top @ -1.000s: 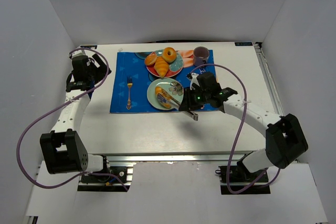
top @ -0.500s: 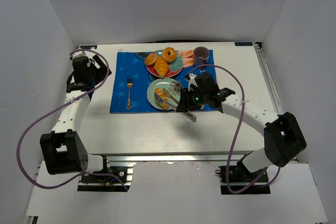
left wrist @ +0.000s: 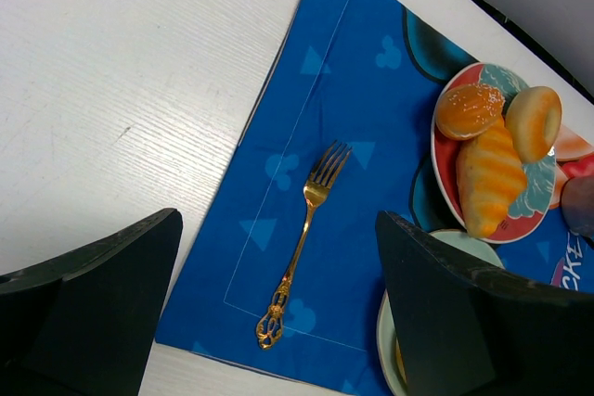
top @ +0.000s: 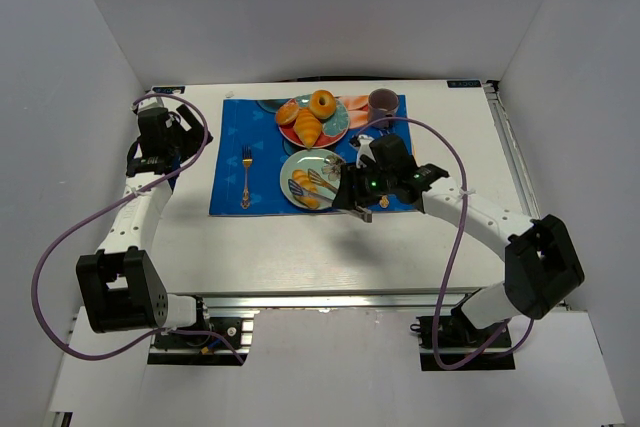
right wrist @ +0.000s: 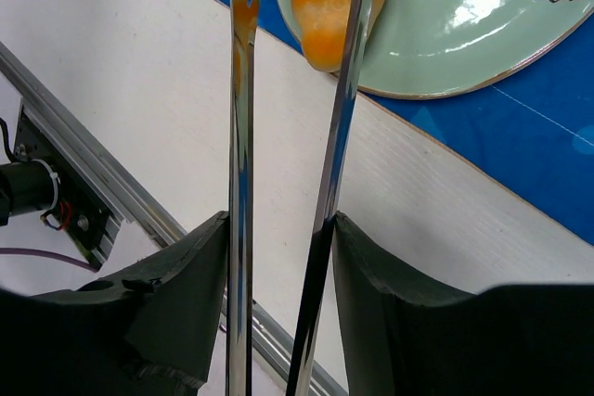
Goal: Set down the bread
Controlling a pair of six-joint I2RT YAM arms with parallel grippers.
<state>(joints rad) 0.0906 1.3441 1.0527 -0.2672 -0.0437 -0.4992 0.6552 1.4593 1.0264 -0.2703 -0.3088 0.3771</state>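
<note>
Since the bread (right wrist: 327, 6) already lies on the green plate (right wrist: 464, 34), close to its near rim, we judge the step in hand to be the let-go and the lift away. Our right gripper (right wrist: 278, 229) is easing open on the tongs (right wrist: 239, 183), its fingers pressed against the outside of the two steel arms, which stand a little apart. The forked arm hangs clear to one side of the bread. The other arm crosses over its top, and we cannot tell whether it touches the crust.

To do this well we would keep loosening the squeeze so both arms spring off the bread, then raise the tongs straight up before drawing back. A sideways drag could tip the glossy crust over the rim onto the mat (right wrist: 548, 136), since it sits so near the edge.

Our left gripper (left wrist: 278, 220) hangs wide open with nothing in it, over the table (right wrist: 139, 90) to the left of the mat. It is well apart from the plate and need not move.
</note>
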